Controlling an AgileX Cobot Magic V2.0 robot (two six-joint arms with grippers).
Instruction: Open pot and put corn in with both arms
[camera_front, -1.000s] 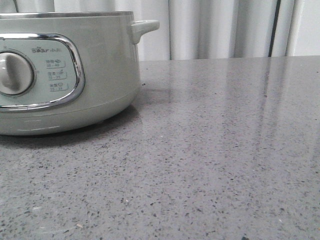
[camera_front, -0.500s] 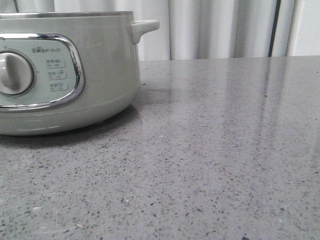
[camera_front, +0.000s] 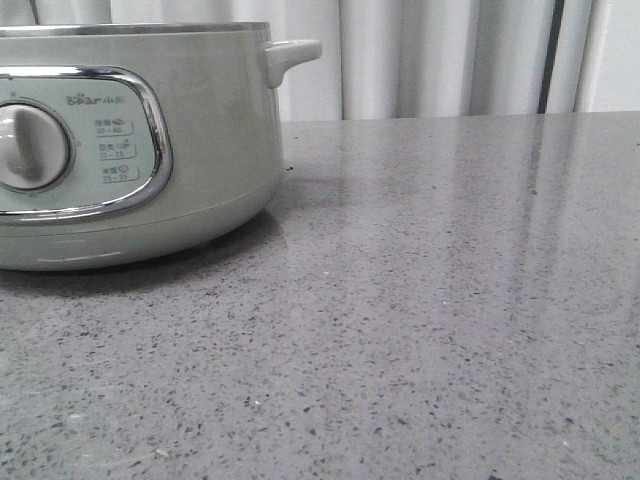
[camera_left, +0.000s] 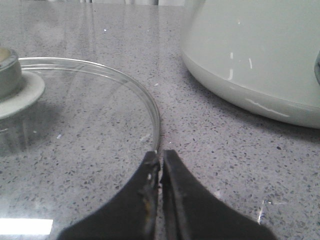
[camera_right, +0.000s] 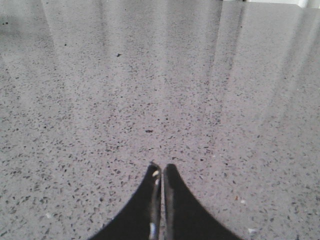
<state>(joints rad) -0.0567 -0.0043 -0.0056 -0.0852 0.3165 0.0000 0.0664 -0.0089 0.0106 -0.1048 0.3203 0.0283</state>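
The pale green pot (camera_front: 120, 150) stands at the left of the grey table, its knob panel facing me; its left side is cut off by the frame. It also shows in the left wrist view (camera_left: 260, 60). A glass lid (camera_left: 80, 125) with a pale green knob (camera_left: 7, 75) lies flat on the table beside the pot. My left gripper (camera_left: 161, 152) is shut, its tips at the lid's rim. My right gripper (camera_right: 161, 166) is shut and empty over bare table. The corn is out of view. Neither gripper shows in the front view.
The grey speckled table (camera_front: 450, 300) stretches to the right of the pot. White curtains (camera_front: 440, 55) hang behind the table's far edge.
The pot sits very slightly further right in the front view than a second ago. Nothing else has changed.
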